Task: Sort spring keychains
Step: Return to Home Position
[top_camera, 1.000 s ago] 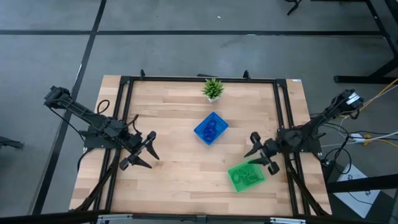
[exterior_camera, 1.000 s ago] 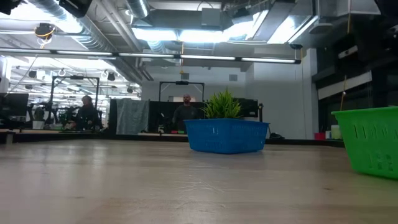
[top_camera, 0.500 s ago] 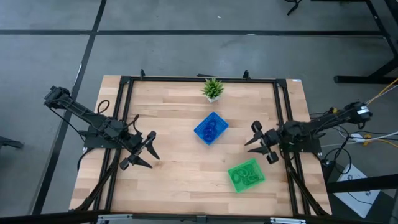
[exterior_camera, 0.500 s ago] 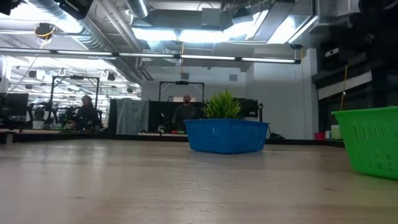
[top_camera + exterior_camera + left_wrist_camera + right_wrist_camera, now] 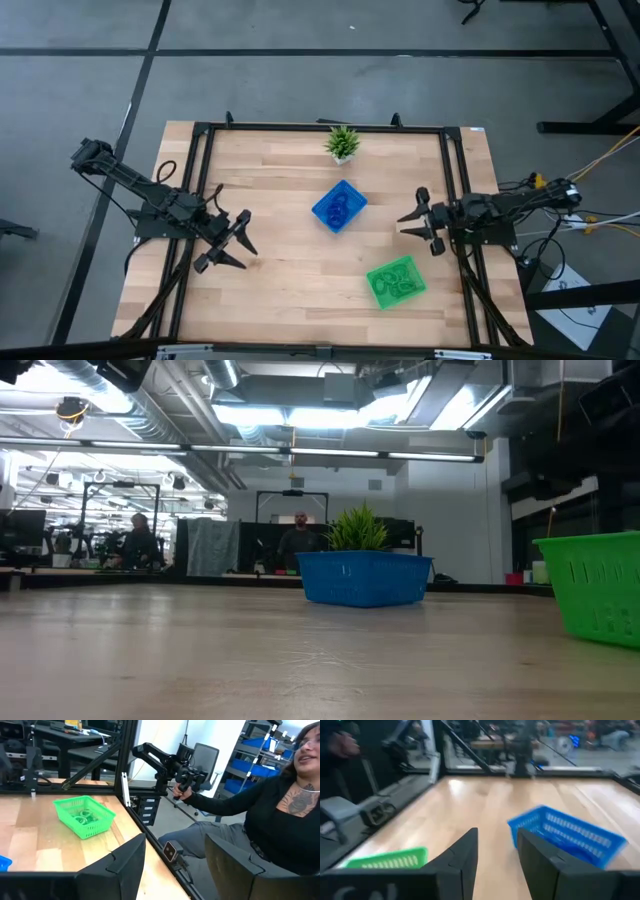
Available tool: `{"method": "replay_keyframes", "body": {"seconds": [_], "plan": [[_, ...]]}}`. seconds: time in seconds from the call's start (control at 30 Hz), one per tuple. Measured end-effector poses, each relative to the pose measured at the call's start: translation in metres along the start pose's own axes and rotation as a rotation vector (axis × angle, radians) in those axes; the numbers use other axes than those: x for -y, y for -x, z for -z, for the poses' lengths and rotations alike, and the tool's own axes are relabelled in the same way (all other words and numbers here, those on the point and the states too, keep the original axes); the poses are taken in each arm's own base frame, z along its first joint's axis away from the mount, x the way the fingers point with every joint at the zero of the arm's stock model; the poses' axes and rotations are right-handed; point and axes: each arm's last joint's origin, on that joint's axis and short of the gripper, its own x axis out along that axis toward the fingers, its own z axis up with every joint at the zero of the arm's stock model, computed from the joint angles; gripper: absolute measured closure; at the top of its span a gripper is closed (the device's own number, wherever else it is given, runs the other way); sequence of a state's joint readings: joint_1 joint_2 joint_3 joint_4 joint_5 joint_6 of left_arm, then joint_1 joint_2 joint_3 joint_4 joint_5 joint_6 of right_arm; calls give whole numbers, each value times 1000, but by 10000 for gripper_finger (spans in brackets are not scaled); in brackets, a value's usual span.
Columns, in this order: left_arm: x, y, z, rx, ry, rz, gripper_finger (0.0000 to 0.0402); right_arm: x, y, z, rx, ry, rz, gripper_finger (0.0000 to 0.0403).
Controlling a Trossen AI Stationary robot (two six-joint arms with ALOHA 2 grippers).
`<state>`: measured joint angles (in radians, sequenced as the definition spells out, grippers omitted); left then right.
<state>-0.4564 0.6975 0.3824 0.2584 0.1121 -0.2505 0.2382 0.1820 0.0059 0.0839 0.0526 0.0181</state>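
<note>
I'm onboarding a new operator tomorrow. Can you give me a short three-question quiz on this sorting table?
1. True or false: a spring keychain lies loose on the table.
2. Which stands nearer the potted plant? A: blue tray. B: green tray.
3. Fill in: the left gripper and right gripper both have fingers ____.
Key: 1 false; 2 A; 3 open.

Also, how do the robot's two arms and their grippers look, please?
The left arm and right arm are black, slim and jointed. The left gripper and right gripper each have two dark, flat, wedge-shaped fingers. Yellow and white cables run off by the right arm.
</note>
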Motion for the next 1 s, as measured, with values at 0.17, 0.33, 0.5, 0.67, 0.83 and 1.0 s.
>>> {"method": "replay_keyframes", "body": {"seconds": [0.17, 0.33, 0.5, 0.67, 0.83, 1.0], "plan": [[0, 0, 0, 5, 0, -15, 203, 2, 5, -2, 24, 47, 57, 267], [0, 0, -1, 14, 5, -14, 203, 5, 5, -3, 35, 81, 105, 267], [0, 0, -1, 15, 4, -15, 203, 6, 5, -3, 34, 69, 115, 267], [0, 0, -1, 17, -1, -22, 203, 6, 5, -3, 34, 70, 115, 267], [1, 0, -3, 25, -44, 29, 203, 5, 5, -3, 34, 70, 114, 267], [2, 0, -6, 82, -70, 35, 203, 5, 5, -3, 34, 70, 114, 267]]}}
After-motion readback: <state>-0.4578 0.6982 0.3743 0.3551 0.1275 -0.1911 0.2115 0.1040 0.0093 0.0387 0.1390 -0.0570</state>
